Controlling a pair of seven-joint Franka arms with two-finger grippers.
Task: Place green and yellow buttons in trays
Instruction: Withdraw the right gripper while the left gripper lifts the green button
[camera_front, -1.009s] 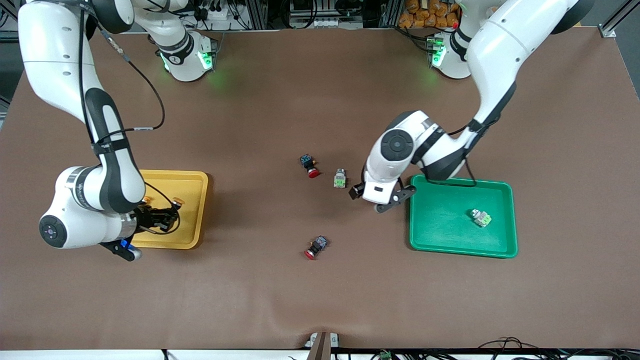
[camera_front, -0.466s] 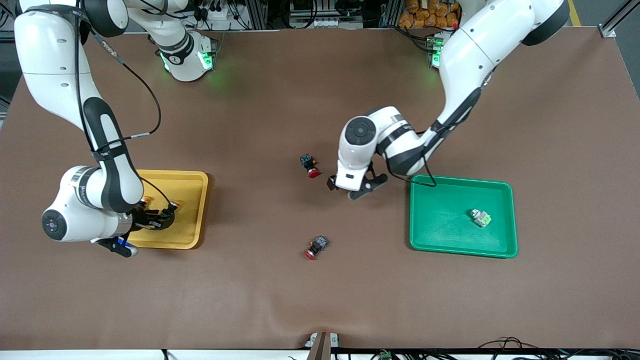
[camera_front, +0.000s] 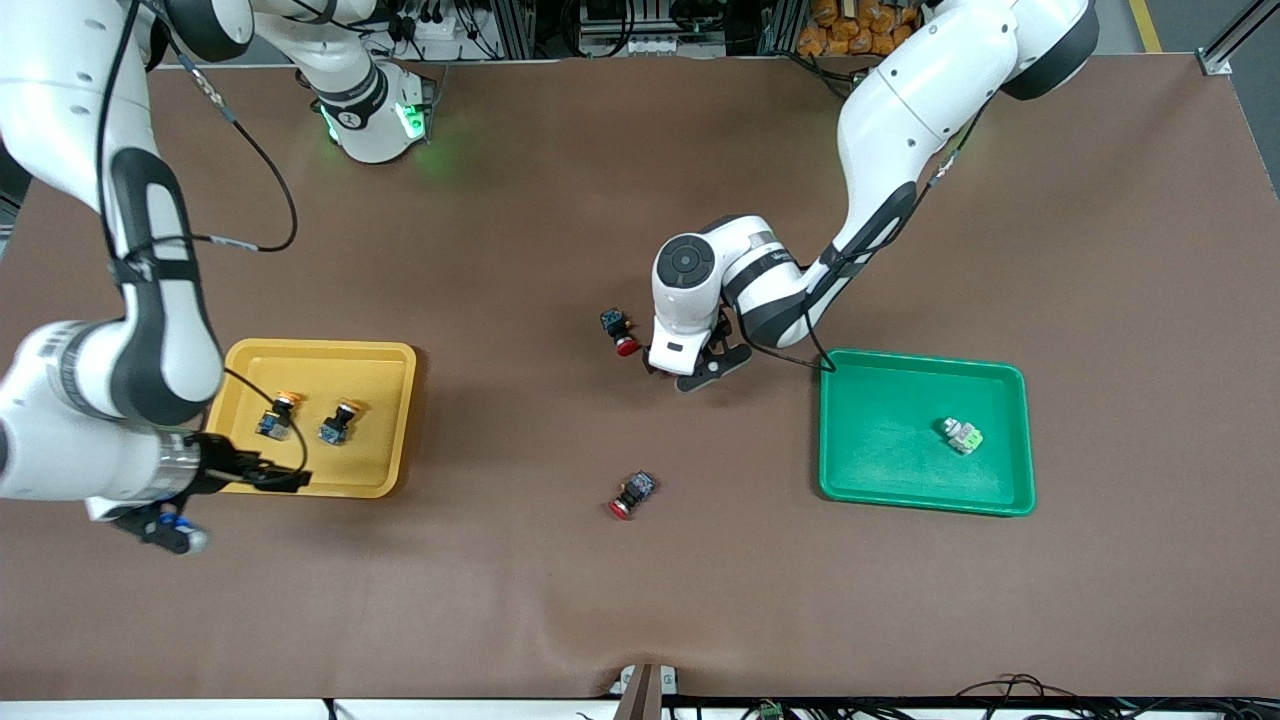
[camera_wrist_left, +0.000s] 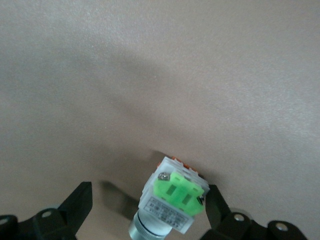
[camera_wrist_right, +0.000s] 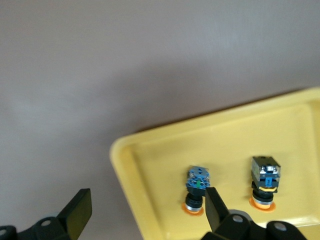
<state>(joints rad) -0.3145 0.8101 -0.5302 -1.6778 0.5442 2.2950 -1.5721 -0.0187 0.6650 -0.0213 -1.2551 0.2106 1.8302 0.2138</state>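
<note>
Yellow tray (camera_front: 385, 470) holds both orange-capped buttons (camera_front: 277, 416), so the right gripper (camera_front: 262, 474) hangs open over its near rim, while the left gripper (camera_wrist_left: 147, 207), open, straddles the last green-capped button (camera_wrist_left: 172, 201) near mid-table, one already in the green tray (camera_front: 880, 480).

A robotics lab or test cell, by all signs: two white arms bolted along one edge of a wide bench (camera_front: 640, 620) under a brown mat, green status lights (camera_front: 408, 120) glowing at their bases, aluminium framing (camera_front: 1232, 40) and bundled cables (camera_front: 440, 25) crowding the edge, loose wires (camera_front: 1000, 690) trailing along the near edge.
</note>
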